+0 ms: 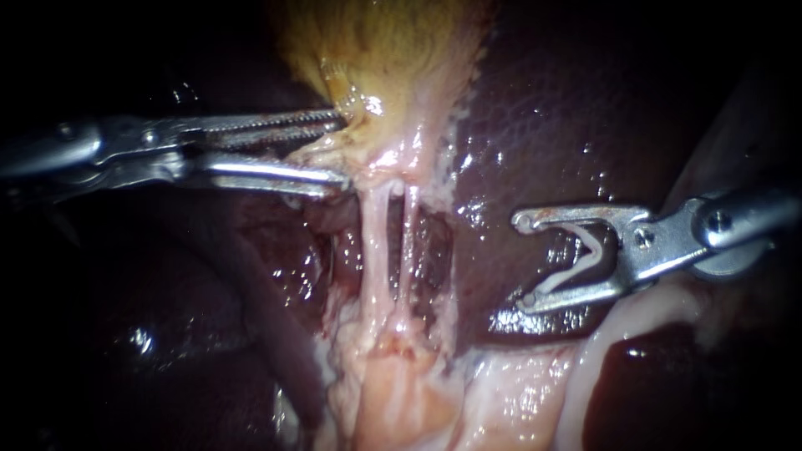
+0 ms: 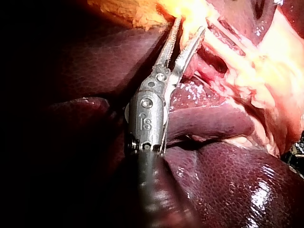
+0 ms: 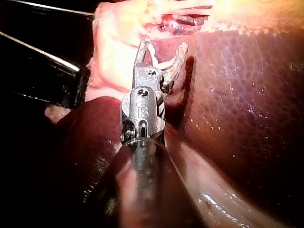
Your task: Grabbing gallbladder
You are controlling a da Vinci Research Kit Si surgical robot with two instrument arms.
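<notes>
A: Endoscope view first. Where's the target?
B: The gallbladder (image 1: 384, 50) is at 12 o'clock, yellowish, narrowing toward centre into a pale neck. Dark liver (image 1: 585, 108) runs from 1 to 3 o'clock. Two thin tubes (image 1: 374, 242) go from the neck toward 6 o'clock.
A: And the left instrument (image 1: 341, 149)?
B: In from 9 o'clock. Its claw is apart, tips at the neck with pale tissue lying between them. The toothed half just touches the yellow wall. Not clamped, as far as I can tell.
A: Right side?
B: The right instrument (image 1: 520, 261) comes in from 3 o'clock, over liver, well apart from the tubes. Its claw is spread wide but holds a pale clip (image 1: 597, 250) seated against both halves.
A: Left wrist view?
B: The claw makes a V, with yellow tissue ahead of and between its tips, and liver under the shaft.
A: Right wrist view?
B: The clip sits in the claw, liver is beside and under it, and pale tissue is ahead.
A: How to grab well?
B: My call is to ease the left claw a bit deeper for a full bite of wall, not the fringe. Close on the neck above the tubes, tips clear of them and the liver. Close slowly and confirm the hold before any pull. Leave the right instrument parked.
</notes>
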